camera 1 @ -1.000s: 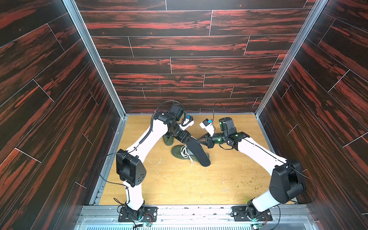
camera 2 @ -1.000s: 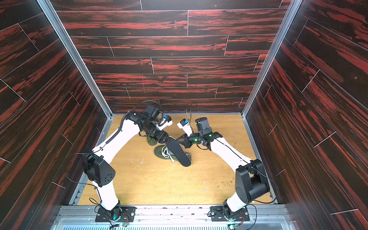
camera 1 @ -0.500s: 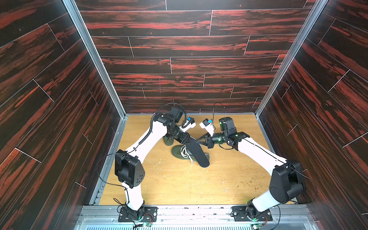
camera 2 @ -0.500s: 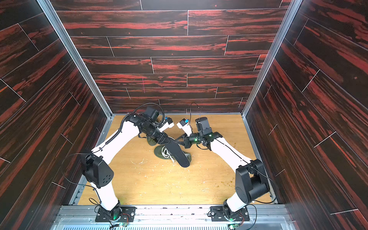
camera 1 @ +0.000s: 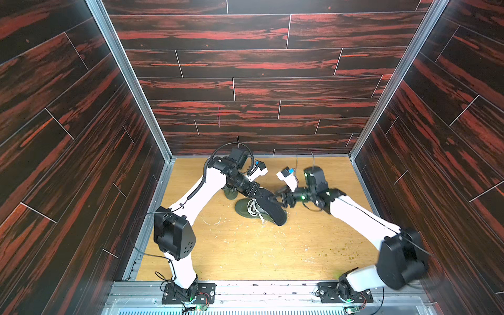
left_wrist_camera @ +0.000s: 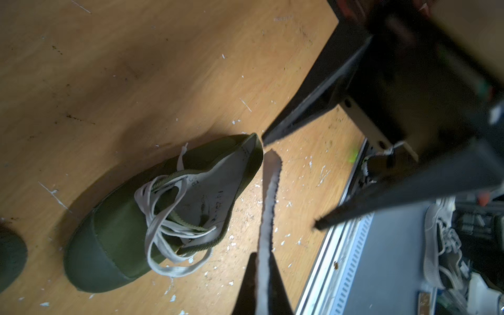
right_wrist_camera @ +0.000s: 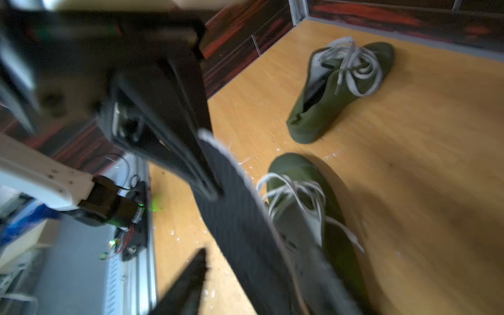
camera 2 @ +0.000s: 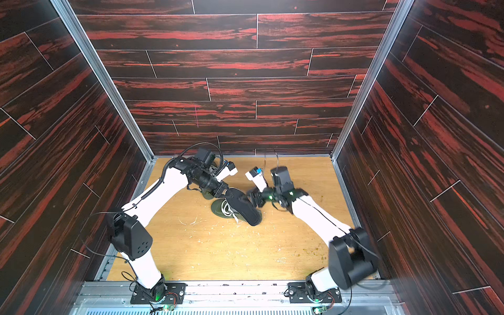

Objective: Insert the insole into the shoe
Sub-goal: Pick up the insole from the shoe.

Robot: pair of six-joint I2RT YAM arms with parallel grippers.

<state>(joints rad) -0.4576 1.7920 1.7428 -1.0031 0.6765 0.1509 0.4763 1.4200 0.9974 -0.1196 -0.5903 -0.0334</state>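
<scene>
The insole [camera 1: 270,208] has just changed hands. A second ago your right gripper [camera 1: 282,197] had it pinched while your left gripper [camera 1: 257,191] was closing in. Now the left gripper is pressed together on the insole's end nearer the back wall, and the right gripper has sprung wide.

The left wrist view shows this best. The insole [left_wrist_camera: 268,204] runs edge-on out of the left gripper [left_wrist_camera: 263,261], and the right gripper [left_wrist_camera: 289,182] stands spread about its far tip. One finger is just beside the tip, but you cannot tell whether it touches.

The insole is not in the shoe [camera 1: 246,208] yet. It hangs tilted in the air above it, with its free end close to the heel opening. The shoe rests on the desk [camera 1: 245,245] with its laces [left_wrist_camera: 163,218] lying loose across the opening. A second shoe [right_wrist_camera: 341,90] sits just behind it.

In my judgement the handover is done and the insertion has not begun. Your left arm alone now carries the insole, so your right arm is free to draw back and steady the shoe or hold its collar open. Watch two things: the insole is gripped at one end only and may sag or swing, and the loose laces may snag its tip on the way in.
</scene>
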